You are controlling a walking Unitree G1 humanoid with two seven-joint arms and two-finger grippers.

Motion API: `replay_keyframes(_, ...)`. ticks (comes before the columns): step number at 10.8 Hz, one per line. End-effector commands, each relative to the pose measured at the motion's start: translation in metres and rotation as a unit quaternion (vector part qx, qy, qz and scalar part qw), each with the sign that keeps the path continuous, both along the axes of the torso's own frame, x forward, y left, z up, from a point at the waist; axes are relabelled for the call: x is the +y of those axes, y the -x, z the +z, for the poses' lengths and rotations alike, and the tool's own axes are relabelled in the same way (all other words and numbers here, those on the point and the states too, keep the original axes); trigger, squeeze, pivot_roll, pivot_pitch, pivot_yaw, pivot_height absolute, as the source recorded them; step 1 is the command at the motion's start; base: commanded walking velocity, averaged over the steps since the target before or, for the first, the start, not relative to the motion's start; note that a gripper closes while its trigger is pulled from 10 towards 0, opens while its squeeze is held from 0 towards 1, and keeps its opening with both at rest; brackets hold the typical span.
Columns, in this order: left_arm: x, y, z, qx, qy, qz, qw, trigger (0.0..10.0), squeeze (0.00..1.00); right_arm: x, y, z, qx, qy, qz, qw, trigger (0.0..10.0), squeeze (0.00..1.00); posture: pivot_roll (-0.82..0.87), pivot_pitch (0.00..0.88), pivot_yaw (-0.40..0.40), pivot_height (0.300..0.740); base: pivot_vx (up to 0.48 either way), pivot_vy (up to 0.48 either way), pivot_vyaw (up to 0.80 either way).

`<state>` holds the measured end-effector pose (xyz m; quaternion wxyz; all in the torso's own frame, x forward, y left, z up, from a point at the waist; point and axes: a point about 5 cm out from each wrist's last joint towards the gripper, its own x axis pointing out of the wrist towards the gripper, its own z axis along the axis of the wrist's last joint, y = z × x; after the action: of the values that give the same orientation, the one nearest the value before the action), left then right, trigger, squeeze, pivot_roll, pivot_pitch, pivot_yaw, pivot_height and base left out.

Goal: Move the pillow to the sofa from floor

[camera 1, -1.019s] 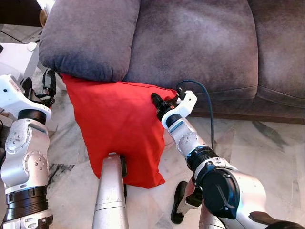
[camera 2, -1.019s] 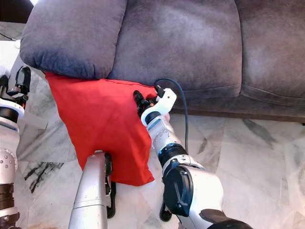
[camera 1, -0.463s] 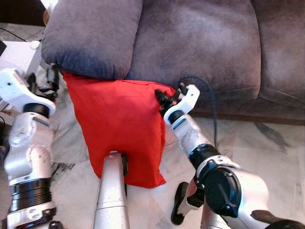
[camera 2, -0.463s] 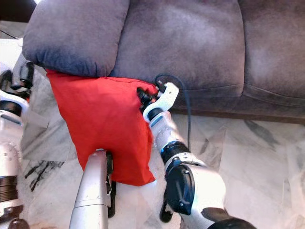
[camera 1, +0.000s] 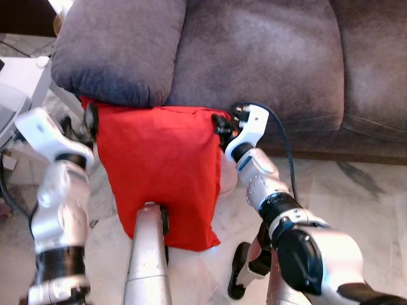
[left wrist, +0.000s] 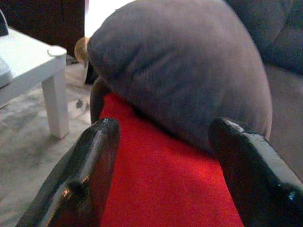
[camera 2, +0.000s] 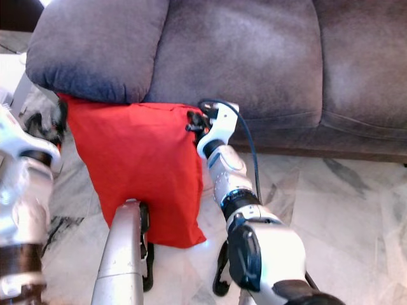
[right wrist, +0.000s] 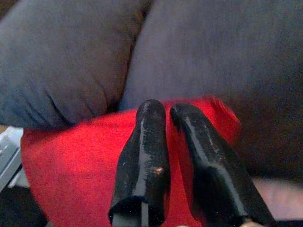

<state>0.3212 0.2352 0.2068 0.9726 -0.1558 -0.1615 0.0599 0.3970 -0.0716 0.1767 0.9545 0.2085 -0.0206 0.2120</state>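
Our right claw (camera 2: 194,122) sits at the far right corner of the red pillow (camera 1: 159,171), its two black fingers (right wrist: 144,156) drawn nearly together with red fabric showing behind the narrow gap, so we read it as in front of that corner, not holding it. Our left claw (camera 1: 89,121) is at the pillow's far left corner, and the left wrist view shows its fingers (left wrist: 90,170) spread wide apart, one on either side of the red cloth, with nothing clamped between them.

The pillow stands tilted on the marble floor (camera 1: 356,197), its far edge tucked under the overhanging grey armrest (camera 1: 117,47) of the sofa (camera 1: 280,57) and leaning against the sofa's front. Its near edge rests on the floor beside our silver leg (camera 1: 147,260). A dark cable (camera 1: 283,136) loops from the right wrist down along the sofa front. A white table (left wrist: 28,66) stands on the floor to the left, near the armrest.
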Motion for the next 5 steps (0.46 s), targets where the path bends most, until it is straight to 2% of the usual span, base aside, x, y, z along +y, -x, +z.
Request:
replay_keyframes(1,-0.002,0.002,-0.009,0.009,-0.009,0.001,1.000,10.0,0.00,-0.001,0.002,-0.002,-0.012,0.012,-0.007,1.000,10.0,0.00,0.23,0.323,0.043,0.546,0.000,0.000,0.00)
replay_keyframes(3,-0.006,0.000,-0.009,0.007,-0.010,-0.003,1.000,10.0,0.00,-0.009,-0.002,0.016,-0.049,-0.010,-0.033,0.998,10.0,0.00,0.23,0.322,0.054,0.546,0.000,0.000,0.00)
replay_keyframes(5,-0.001,-0.003,-0.001,-0.001,-0.015,-0.004,1.000,10.0,0.00,-0.016,-0.003,0.036,-0.090,-0.032,-0.061,0.994,10.0,0.00,0.23,0.331,0.083,0.546,0.000,0.000,0.00)
